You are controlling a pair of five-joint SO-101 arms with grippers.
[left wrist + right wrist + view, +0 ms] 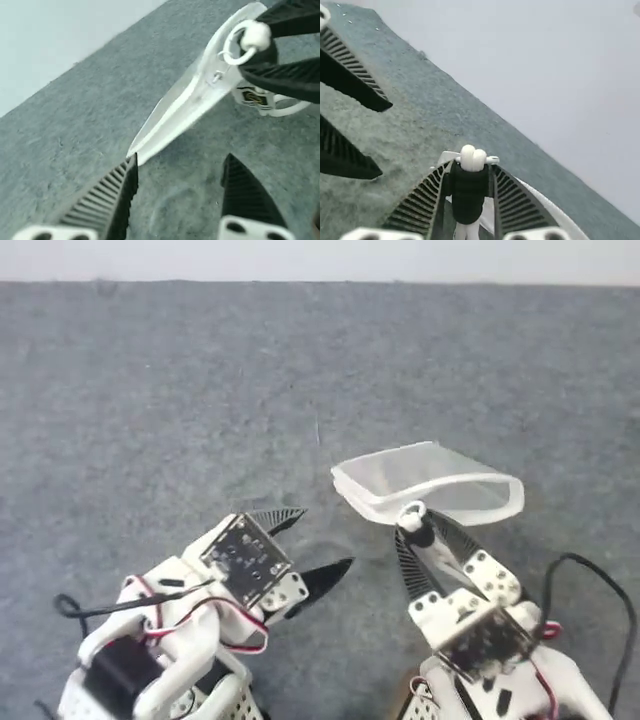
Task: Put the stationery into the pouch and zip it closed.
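A white mesh pouch (440, 485) is held up above the grey carpet, right of centre. My right gripper (415, 525) is at its near edge, shut on the zipper pull (468, 187), a black tab topped by a white bead (255, 36) on a ring. The pouch (185, 105) looks raised at that end and narrows to a corner close to one finger of my left gripper (181, 160). My left gripper (325, 537) is open and holds nothing, just left of the pouch and well above the carpet. The right wrist view has the left gripper (385, 140) off to one side and the pouch rim (547, 205) behind my right gripper (470, 170).
Grey carpet (180, 400) covers the table to a pale wall at the back. Both arm bodies and their cables (590, 580) crowd the near edge.
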